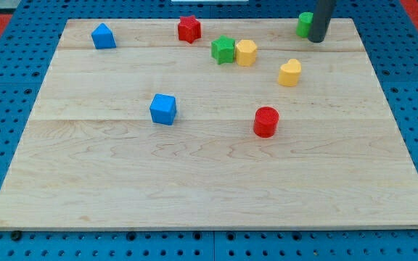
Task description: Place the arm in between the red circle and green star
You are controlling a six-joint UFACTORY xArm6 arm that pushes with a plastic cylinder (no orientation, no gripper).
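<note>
Well, red circle (265,121) stands upright, green star (223,50) beyond.

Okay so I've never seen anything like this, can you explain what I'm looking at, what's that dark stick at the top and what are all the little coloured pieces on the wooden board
There is one picture, from a single camera looking down at a slant on a wooden board. The dark stick is the end of a robot arm: a plain rod with no hand, so it holds nothing and only pushes pieces. Its lower end, my tip, is at the view's top right, right beside a green block whose shape is partly hidden. The other pieces are small blocks: a red star, a green star close beside a yellow block, a yellow heart, a red circle, a blue cube, and another blue block at the top left. The tip is not yet between the red circle and green star.
</note>
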